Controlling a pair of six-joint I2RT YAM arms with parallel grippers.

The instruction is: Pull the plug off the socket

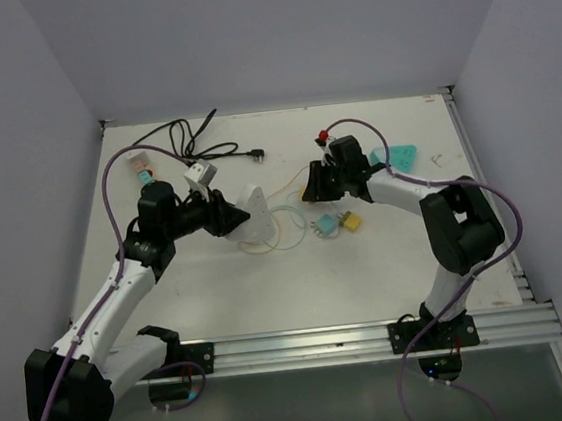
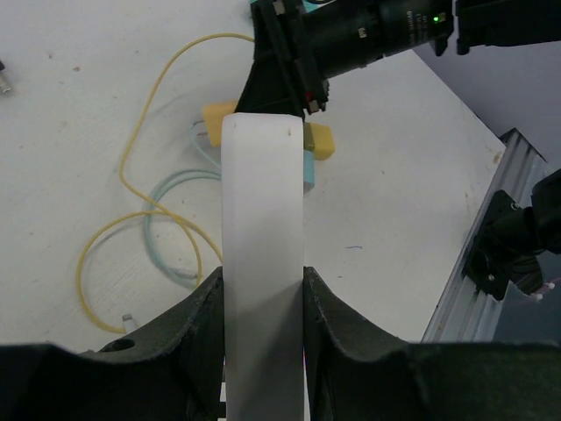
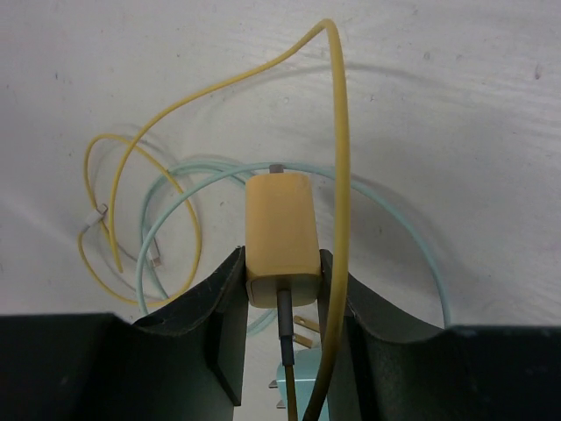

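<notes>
Seeing my left end effector (image 2: 263,282) clamped on the white socket (image 2: 263,193); right end effector (image 3: 280,263) pinching, seemingly, a yellow plug (image 3: 279,219).

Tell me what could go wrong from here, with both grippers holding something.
1. The yellow cord arches right over the right gripper, beside the yellow plug it clamps. Pulling away may snag the cord on the gripper.
2. That cord lies looped through the teal cord, so a pull may drag both.
3. The left gripper pinches the smooth white socket strip with most of it sticking out, so the strip might slip or twist.
</notes>
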